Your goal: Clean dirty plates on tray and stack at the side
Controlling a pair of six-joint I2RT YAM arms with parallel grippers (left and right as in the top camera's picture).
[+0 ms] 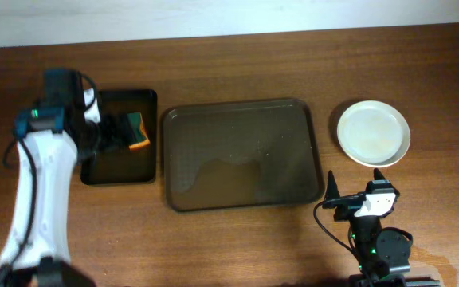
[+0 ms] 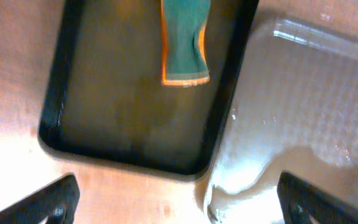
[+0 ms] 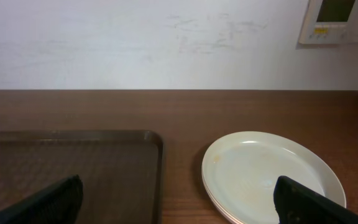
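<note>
1. The left pincer (image 2: 178, 194) is released. Its two dark fingers (image 2: 53, 202) sit wide apart at the lower corners of the left wrist view, with nothing between them.
2. It hangs above a small black rectangular tray (image 2: 51, 118). That tray lies on the brown wooden table (image 1: 237, 64), just beside the left edge of a large brown rectangular tray (image 1: 241, 131) with rounded corners, a raised rim and a fine grid texture.
3. A green sponge with an orange edge (image 2: 185, 43) lies inside the black tray, ahead of the left fingers and apart from them. In the overhead view it sits towards that tray's right side, close to the tip of the left arm.
4. The right pincer (image 3: 179, 202) is also released and grasps nothing. Its fingers (image 3: 316, 202) are spread to the lower corners of the right wrist view.
5. The right arm is low at the near edge of the table and faces the white wall (image 3: 135, 43).
6. The large brown rectangular tray lies in the middle of the table. A paler, wet-looking patch spreads over part of its floor.
7. The round white shallow plates (image 1: 373, 133) stand stacked on the table to the right of the brown tray, near it but not touching. The top one is plain white. The right wrist view shows layered rims at the stack's near left edge, but I cannot tell how many plates there are.
</note>
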